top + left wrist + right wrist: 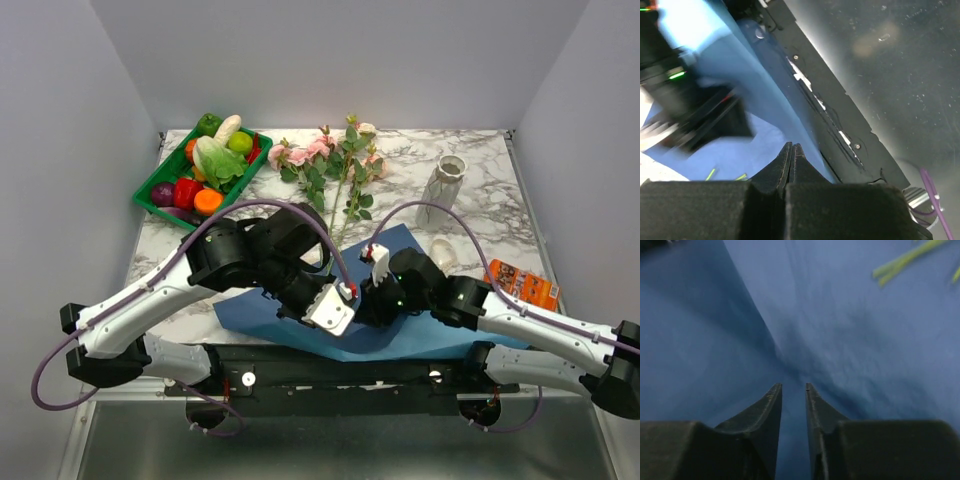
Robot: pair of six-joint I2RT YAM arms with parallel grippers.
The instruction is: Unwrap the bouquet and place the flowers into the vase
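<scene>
While the blue paper [405, 240] lies opened out at the near edge of the table [480, 150], the flowers [335, 165] sprawl loose beyond it, heads toward the back, stem ends reaching onto the sheet. The vase [442, 190] stands upright, well apart to the right. The left gripper [791, 150] is pressed together, tips at a ridge in the paper (whether a fold is caught, I cannot tell). The right gripper [794, 390] hangs narrowly spread over a crease. The flowers look light, thin-stemmed and springy, with heads easily crushed. Best hold, I'd judge: low on the gathered stems, clear of leaves, because that narrow neck forgives little and the vase could tip.
</scene>
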